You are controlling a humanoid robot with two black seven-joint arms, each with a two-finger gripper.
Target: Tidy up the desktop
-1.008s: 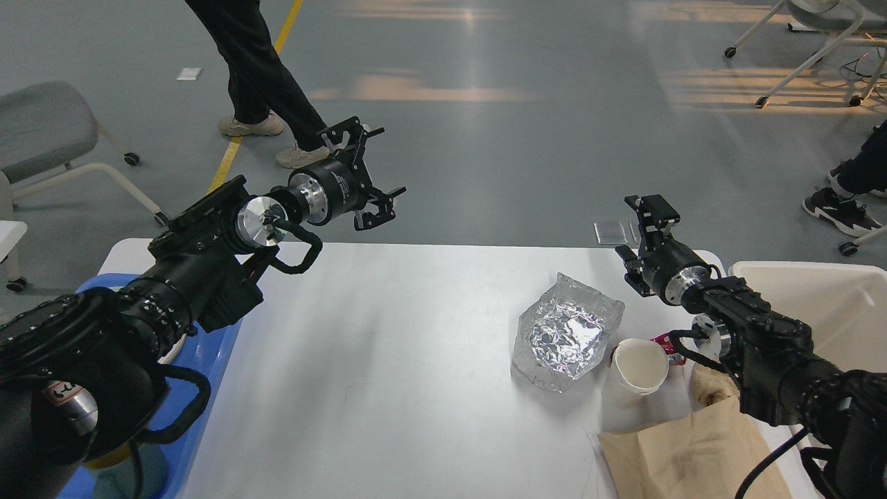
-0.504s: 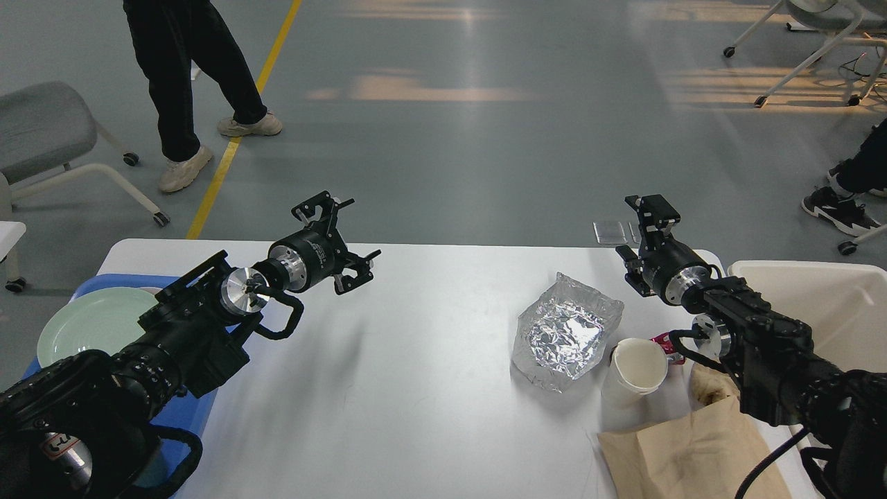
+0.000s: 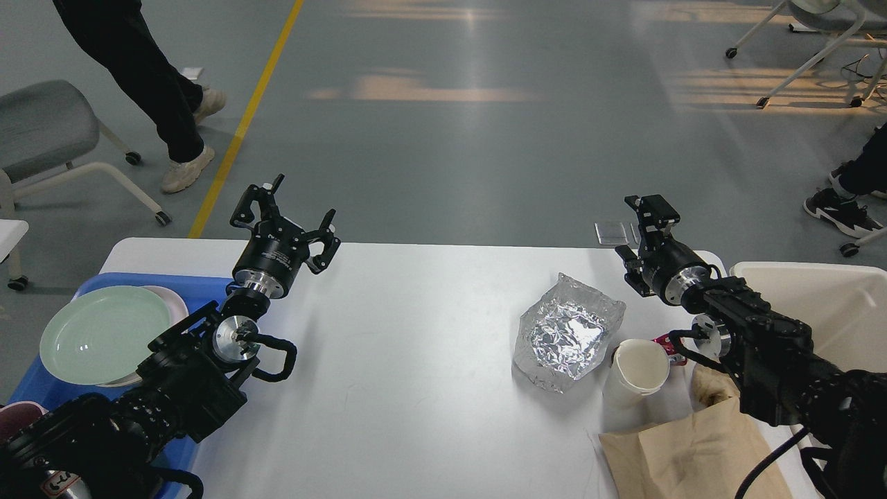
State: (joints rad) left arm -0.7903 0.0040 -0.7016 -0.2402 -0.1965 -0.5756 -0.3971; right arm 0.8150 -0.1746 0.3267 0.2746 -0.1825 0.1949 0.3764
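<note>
- desktop (image 3: 416, 388): white top, spread below and between both arms; litter gathered on its right part.
- left gripper (image 3: 285, 211): fingers spread wide, nothing held, raised over the far left edge; blue tray (image 3: 201, 291) with pale green plate (image 3: 104, 333) just below and left of it.
- right gripper (image 3: 641, 239): seen end-on and dark; cannot tell how far open; nothing seen in it.
- foil wrapper (image 3: 565, 333): crumpled, just below and left of the right gripper.
- paper cup (image 3: 637, 371): upright, touching the foil, below the right gripper.
- brown paper bag (image 3: 693, 450): flat, nearer than the cup.
- cream bin (image 3: 831, 305): just right of the right gripper.
- handling note: likely start with the foil, using the right gripper; pinch a raised fold, lift clear of the cup, release over the bin.
</note>
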